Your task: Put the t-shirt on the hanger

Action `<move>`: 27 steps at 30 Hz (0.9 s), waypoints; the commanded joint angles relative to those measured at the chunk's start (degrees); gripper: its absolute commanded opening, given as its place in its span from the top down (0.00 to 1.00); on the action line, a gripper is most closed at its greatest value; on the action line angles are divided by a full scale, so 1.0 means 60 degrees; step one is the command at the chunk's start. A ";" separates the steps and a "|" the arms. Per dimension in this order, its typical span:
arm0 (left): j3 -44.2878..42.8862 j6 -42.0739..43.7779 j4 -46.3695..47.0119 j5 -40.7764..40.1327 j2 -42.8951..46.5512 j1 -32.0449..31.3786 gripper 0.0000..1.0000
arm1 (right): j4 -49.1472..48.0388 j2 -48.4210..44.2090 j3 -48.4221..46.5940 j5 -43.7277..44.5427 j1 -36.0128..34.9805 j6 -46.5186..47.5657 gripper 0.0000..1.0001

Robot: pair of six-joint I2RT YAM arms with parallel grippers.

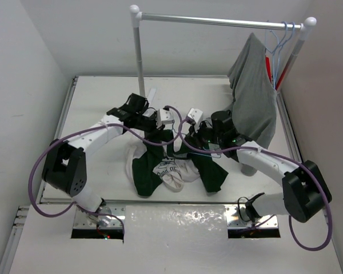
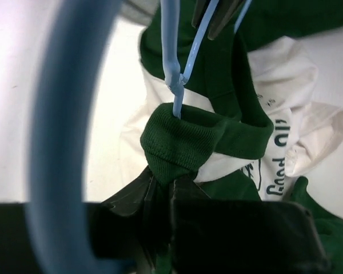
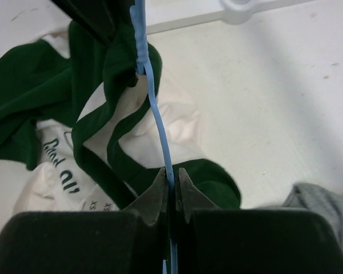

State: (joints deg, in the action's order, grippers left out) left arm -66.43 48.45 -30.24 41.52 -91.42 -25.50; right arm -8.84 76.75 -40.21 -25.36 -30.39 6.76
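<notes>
The white t-shirt [image 1: 172, 169] with green sleeves lies bunched on the table between both arms. My left gripper [image 2: 171, 184] is shut on a fold of its ribbed green collar [image 2: 186, 137], and the same gripper [image 1: 160, 133] sits over the shirt's far edge. The pale-blue hanger [image 2: 175, 74] has its twisted neck standing just above that collar fold, and its hook [image 2: 57, 142] curves blurred at the left. My right gripper [image 3: 171, 174] is shut on the hanger wire [image 3: 158, 117], which runs up past the collar [image 3: 121, 63]. Most of the hanger is hidden in the top view.
A white rail [image 1: 217, 21] on a post [image 1: 138, 57] spans the back. A grey shirt [image 1: 254, 100] hangs at its right end beside a red hanger [image 1: 270, 64] and spare blue hangers [image 1: 283, 34]. The grey shirt's hem [image 3: 326, 205] hangs close to my right arm.
</notes>
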 commanded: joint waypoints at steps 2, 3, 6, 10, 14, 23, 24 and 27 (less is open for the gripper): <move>-0.0045 -0.1451 0.0762 -0.1304 0.0573 -0.0087 1.00 | -0.0988 0.0010 -0.1325 0.0432 -0.0135 0.0074 1.00; -0.0031 -0.1903 0.0951 -0.1541 0.0631 -0.0087 1.00 | -0.0944 0.0083 -0.1645 0.0593 -0.0135 0.0045 1.00; 0.0115 -0.3015 0.1536 -0.2741 0.0734 -0.0043 1.00 | -0.0359 0.0638 -0.2537 0.1134 -0.0135 0.0001 0.55; 0.0203 -0.4088 0.2007 -0.4804 0.0720 0.0001 1.00 | 0.1121 0.1183 -0.3829 0.3446 -0.0120 -0.0569 0.01; 0.0379 -0.4529 0.2359 -0.5118 0.0895 0.0147 1.00 | 0.1020 0.0643 -0.3760 0.5265 -0.0091 -0.1799 0.01; 0.0555 -0.5320 0.2491 -0.4474 0.0867 0.0236 1.00 | -0.1205 0.0580 -0.1005 0.5224 -0.0135 -0.6544 0.56; 0.0584 -0.5320 0.2477 -0.4343 0.0837 0.0236 1.00 | -0.1178 0.1148 -0.1033 0.5253 -0.0149 -0.6692 0.55; 0.0570 -0.5262 0.2447 -0.4006 0.0734 0.0236 1.00 | -0.0988 0.2073 -0.1632 0.5224 -0.0179 -0.6899 0.41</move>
State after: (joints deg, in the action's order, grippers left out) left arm -63.11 18.52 -18.44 14.87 -87.85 -24.67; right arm -12.01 85.36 -47.83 5.98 -30.96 -27.90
